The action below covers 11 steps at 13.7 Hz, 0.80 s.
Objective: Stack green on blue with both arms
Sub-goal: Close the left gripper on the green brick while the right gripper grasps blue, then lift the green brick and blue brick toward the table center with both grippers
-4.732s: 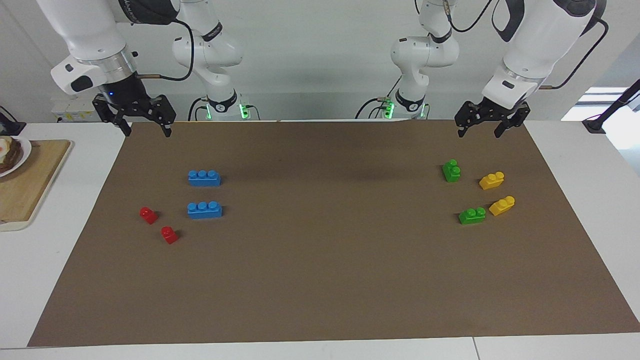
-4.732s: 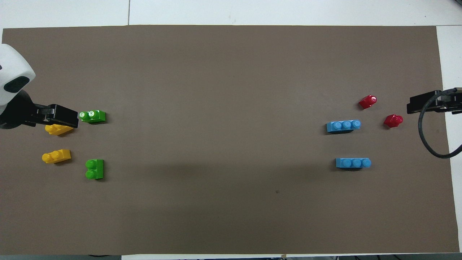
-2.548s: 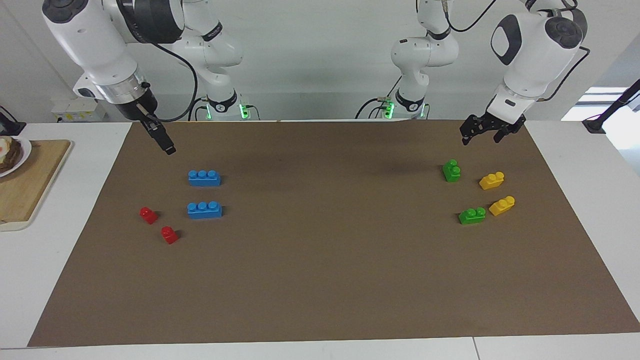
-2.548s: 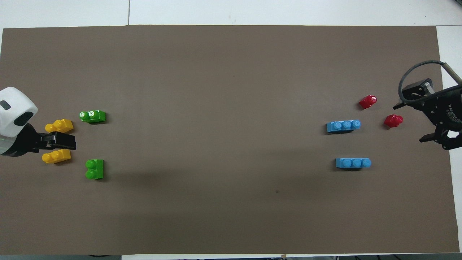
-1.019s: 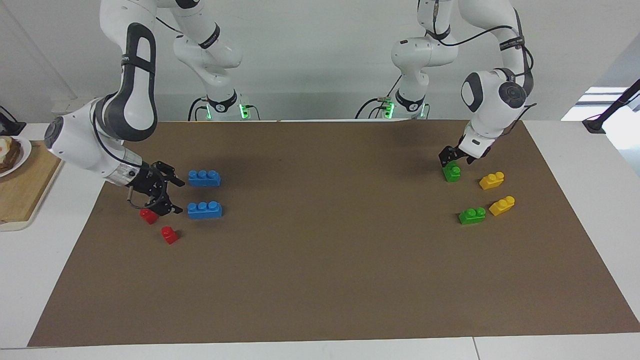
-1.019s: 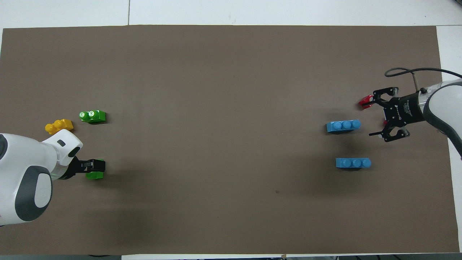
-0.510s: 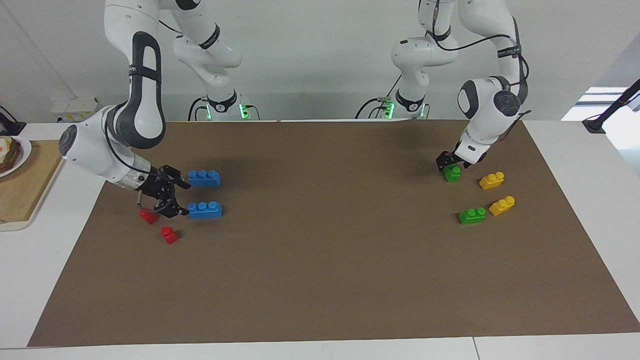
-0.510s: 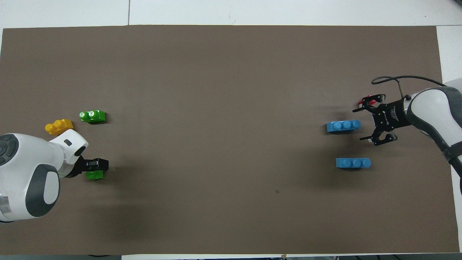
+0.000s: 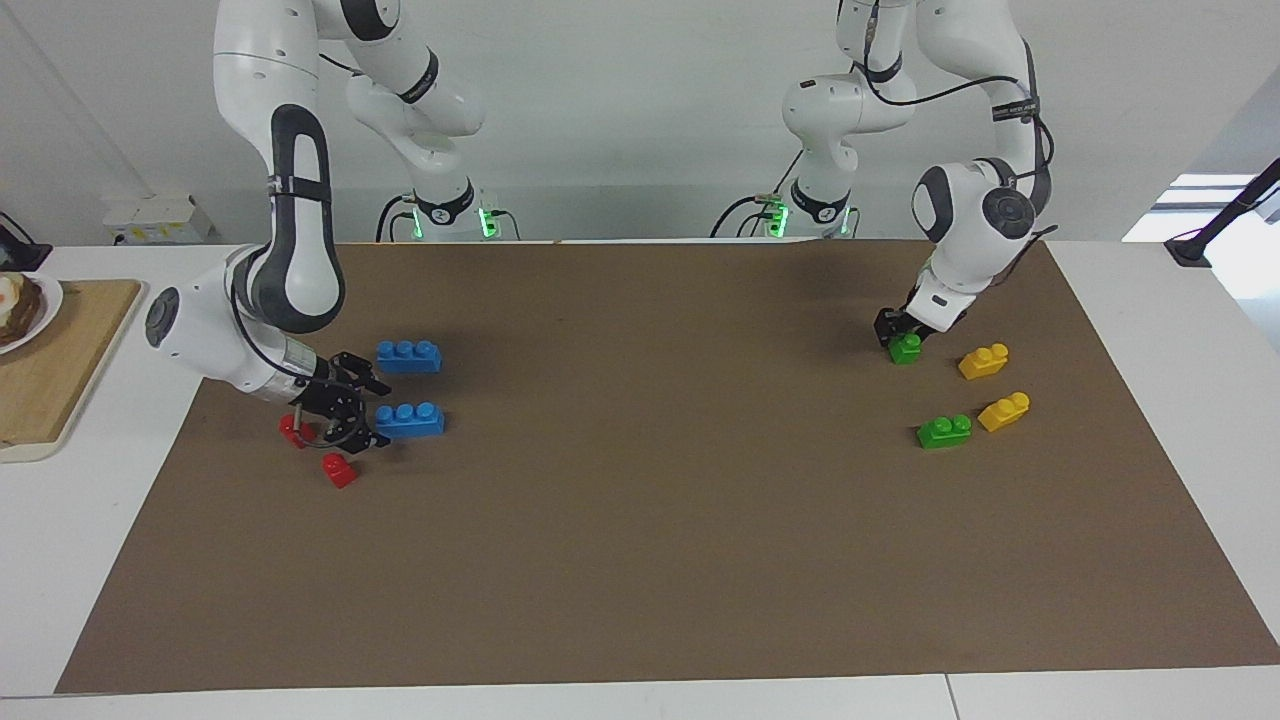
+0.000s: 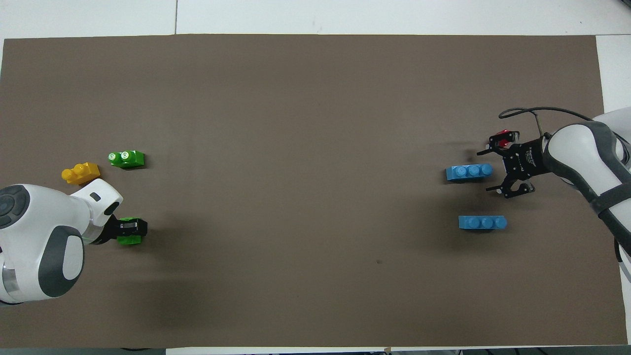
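Observation:
Two green bricks (image 9: 905,348) (image 9: 944,431) lie toward the left arm's end of the brown mat (image 9: 650,520). My left gripper (image 9: 897,328) is down on the green brick nearer to the robots and hides its top; in the overhead view the gripper (image 10: 131,228) covers most of that brick (image 10: 129,240). Two blue bricks (image 9: 409,356) (image 9: 410,420) lie toward the right arm's end. My right gripper (image 9: 370,415) is open, low over the mat, at the end of the blue brick farther from the robots (image 10: 468,171); it does not hold the brick.
Two red bricks (image 9: 290,428) (image 9: 339,469) lie close beside my right gripper. Two yellow bricks (image 9: 983,361) (image 9: 1004,411) lie beside the green ones. A wooden board (image 9: 60,370) with a plate sits off the mat at the right arm's end.
My right gripper has moved along the mat up to the end of the blue brick farther from the robots. My left gripper has sunk lower onto the green brick.

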Each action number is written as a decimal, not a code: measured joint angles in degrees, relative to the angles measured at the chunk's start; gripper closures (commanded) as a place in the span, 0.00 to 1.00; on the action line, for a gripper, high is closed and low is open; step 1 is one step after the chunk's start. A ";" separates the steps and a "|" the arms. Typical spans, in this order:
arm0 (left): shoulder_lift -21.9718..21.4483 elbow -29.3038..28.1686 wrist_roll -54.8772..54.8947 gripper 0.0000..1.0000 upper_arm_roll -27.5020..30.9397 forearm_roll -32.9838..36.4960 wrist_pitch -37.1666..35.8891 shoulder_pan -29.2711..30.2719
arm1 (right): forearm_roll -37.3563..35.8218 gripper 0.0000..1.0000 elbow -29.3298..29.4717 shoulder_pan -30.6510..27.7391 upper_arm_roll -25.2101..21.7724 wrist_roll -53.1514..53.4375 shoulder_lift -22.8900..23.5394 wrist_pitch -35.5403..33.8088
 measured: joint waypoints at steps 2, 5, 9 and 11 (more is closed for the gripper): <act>0.01 0.00 -0.01 1.00 0.00 0.00 0.01 0.00 | 0.12 0.27 -0.57 0.01 0.00 0.00 0.01 1.01; 0.01 0.05 -0.01 1.00 0.00 0.00 0.01 0.00 | 3.23 0.77 -0.81 0.23 0.01 -0.02 0.09 1.37; 0.02 3.00 -1.46 1.00 0.00 0.00 -2.90 0.00 | 5.19 1.00 -0.83 0.44 0.00 -0.01 0.09 1.37; 0.07 6.80 -3.83 1.00 -0.04 0.00 -7.36 -0.03 | 5.19 1.00 -0.83 0.44 -0.01 -0.01 0.09 1.37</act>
